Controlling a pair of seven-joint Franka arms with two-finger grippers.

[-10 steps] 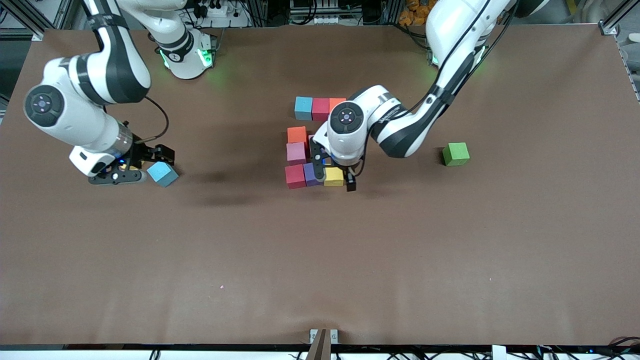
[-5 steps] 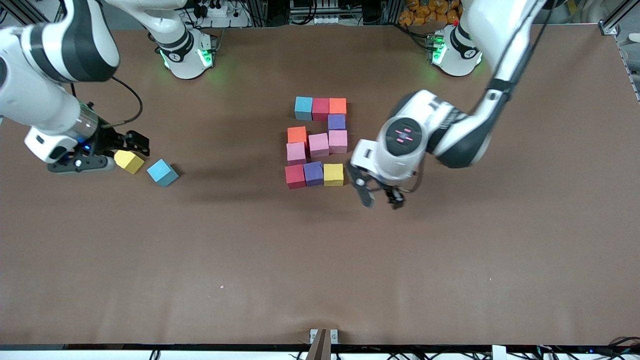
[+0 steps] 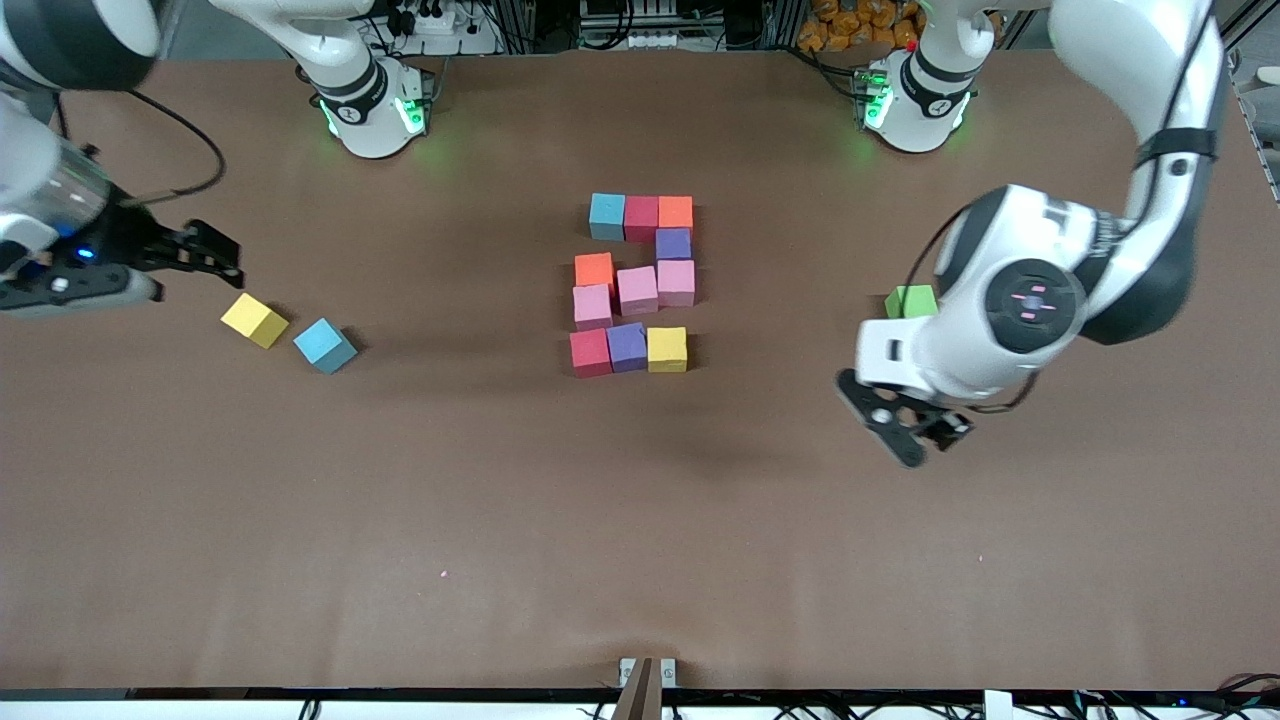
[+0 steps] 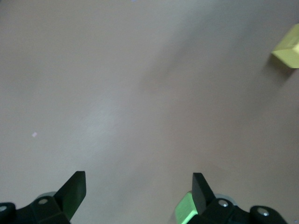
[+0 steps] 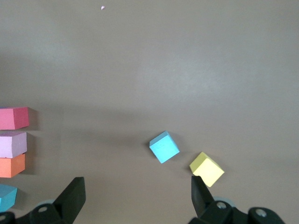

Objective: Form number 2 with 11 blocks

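The blocks (image 3: 633, 285) sit together mid-surface, and eleven can be counted: blue, red and orange in the row farthest from the front camera, a purple below the orange, then orange, pink, pink, another pink under the orange, and red, purple and yellow in the nearest row, each touching its neighbours. As I judge it, the figure reads as a 2 and the placing step is done. The left gripper (image 3: 905, 428) hangs empty, jaws wide apart, over bare surface toward the left arm's end, with the green cube (image 3: 910, 300) just beside its wrist. The right gripper (image 3: 200, 255) is also empty with jaws apart, over the right arm's end near a loose yellow cube (image 3: 254, 320) and a loose blue cube (image 3: 325, 345), both well apart from the figure. What remains seems only a check of alignment; any nudge would call for a gentle approach so neighbouring cubes are not pushed.
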